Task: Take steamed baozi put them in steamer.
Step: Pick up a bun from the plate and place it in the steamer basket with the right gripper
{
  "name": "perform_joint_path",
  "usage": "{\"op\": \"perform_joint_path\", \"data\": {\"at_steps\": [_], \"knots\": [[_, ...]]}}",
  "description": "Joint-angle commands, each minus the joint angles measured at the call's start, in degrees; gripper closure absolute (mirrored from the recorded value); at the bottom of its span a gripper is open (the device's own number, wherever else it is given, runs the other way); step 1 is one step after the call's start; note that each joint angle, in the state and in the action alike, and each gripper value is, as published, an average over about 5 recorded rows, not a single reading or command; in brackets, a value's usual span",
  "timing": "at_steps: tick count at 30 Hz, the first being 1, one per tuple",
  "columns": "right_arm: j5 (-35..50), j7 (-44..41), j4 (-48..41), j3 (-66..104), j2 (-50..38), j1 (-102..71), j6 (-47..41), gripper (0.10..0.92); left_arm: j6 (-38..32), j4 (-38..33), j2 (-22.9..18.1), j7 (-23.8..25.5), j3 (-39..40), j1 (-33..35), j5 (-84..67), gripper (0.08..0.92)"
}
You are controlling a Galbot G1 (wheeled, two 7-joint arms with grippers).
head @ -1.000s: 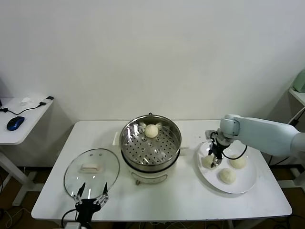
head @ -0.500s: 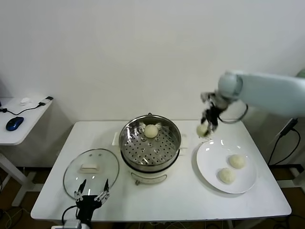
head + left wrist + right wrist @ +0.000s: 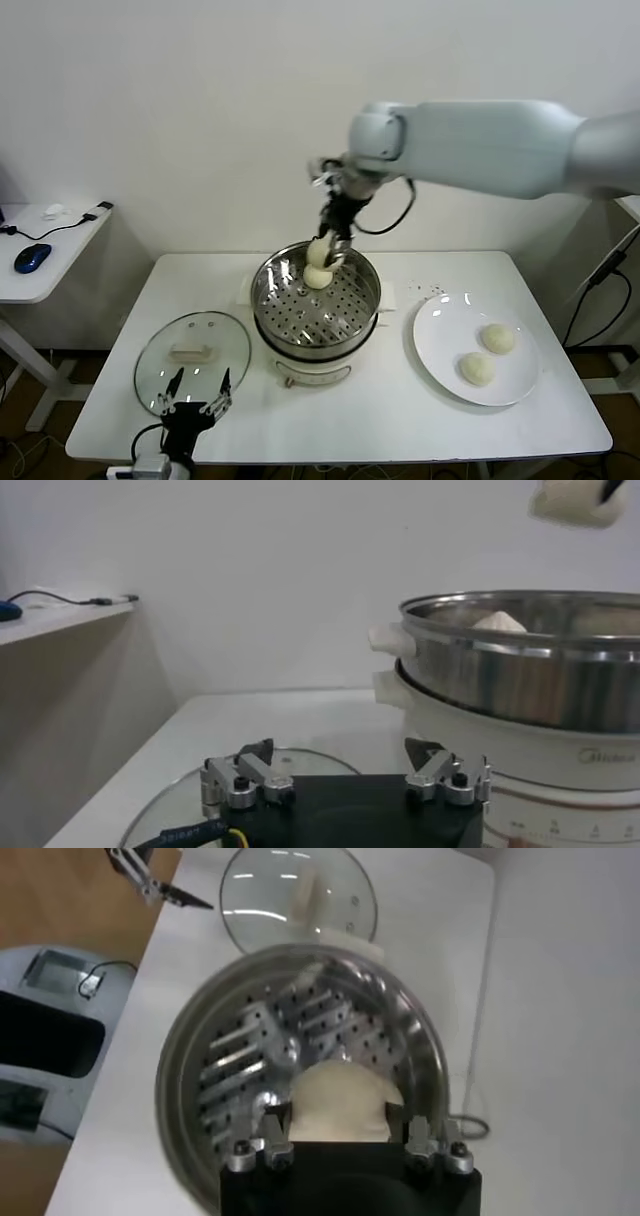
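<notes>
My right gripper (image 3: 326, 248) is shut on a cream-white baozi (image 3: 320, 252) and holds it above the back of the steamer (image 3: 298, 314), a shiny steel pot with a perforated tray. A second baozi (image 3: 316, 277) lies on the tray just below it. In the right wrist view the held baozi (image 3: 345, 1103) sits between the fingers (image 3: 277, 1116) over the tray (image 3: 250, 1063). Two more baozi (image 3: 497, 338) (image 3: 477, 369) lie on the white plate (image 3: 440, 330). My left gripper (image 3: 196, 408) is open and empty at the table's front left, by the lid.
The glass lid (image 3: 192, 350) with a white handle lies flat left of the steamer, right before my left gripper (image 3: 345, 772). The steamer's white base (image 3: 520, 750) stands close beside it. A side table with a blue mouse (image 3: 32, 257) stands at far left.
My right gripper lifted one baozi off the plate and carried it left, from above the plate to above the back of the steamer. The left arm rose a little.
</notes>
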Motion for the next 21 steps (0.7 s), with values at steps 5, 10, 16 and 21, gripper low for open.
{"op": "perform_joint_path", "data": {"at_steps": [5, 10, 16, 21], "knots": [[-3.4, 3.88, -10.61, 1.68, 10.24, -13.5, -2.89, 0.387, 0.29, 0.1, 0.29, 0.33, -0.15, -0.37, -0.6, 0.177], [-4.39, 4.82, -12.09, 1.42, 10.6, -15.93, -3.3, 0.388, 0.35, 0.27, 0.57, 0.32, -0.27, -0.63, -1.29, 0.177], [-4.67, 6.88, -12.89, 3.22, 10.65, -17.94, -4.05, 0.389, 0.42, 0.37, 0.71, 0.3, -0.19, -0.96, -1.55, 0.177], [-4.49, 6.69, -12.23, 4.07, 10.06, -17.13, -3.48, 0.377, 0.34, 0.16, 0.72, 0.16, -0.03, -0.73, -1.6, 0.177]]}}
